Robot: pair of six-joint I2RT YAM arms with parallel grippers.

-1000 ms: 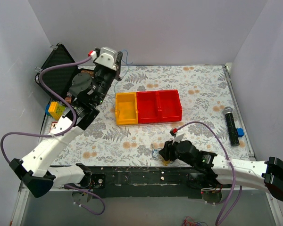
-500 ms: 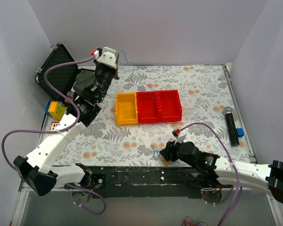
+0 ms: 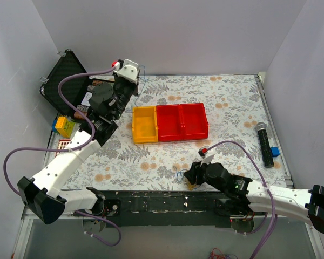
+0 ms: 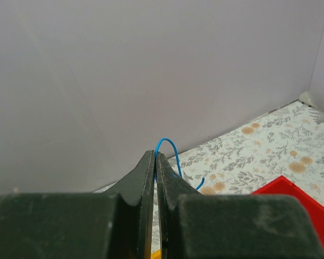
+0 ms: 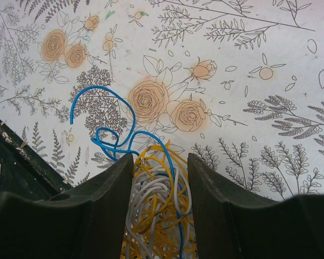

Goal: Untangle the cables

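Observation:
A tangle of thin yellow, white and blue cables (image 5: 156, 210) lies on the floral table near its front edge. It also shows in the top view (image 3: 180, 175). My right gripper (image 5: 161, 162) straddles the tangle, and its fingers (image 5: 116, 189) press on both sides of it. A loose blue loop (image 5: 100, 116) sticks out ahead of the fingers. My left gripper (image 4: 155, 155) is raised at the back left by the wall. It is shut on a single thin blue cable (image 4: 170, 144) that arches over the tips. In the top view this gripper (image 3: 136, 77) holds the blue cable (image 3: 144, 70).
A red bin (image 3: 182, 121) with a yellow bin (image 3: 143, 124) beside it stands mid-table. A black microphone (image 3: 265, 143) and a small blue block (image 3: 275, 151) lie at the right edge. A black case (image 3: 63, 76) and a yellow-blue toy (image 3: 62, 125) sit at the left.
My left gripper has swung a little right and lower with the blue cable still in it. The right gripper has stayed on the tangle, shifting only slightly.

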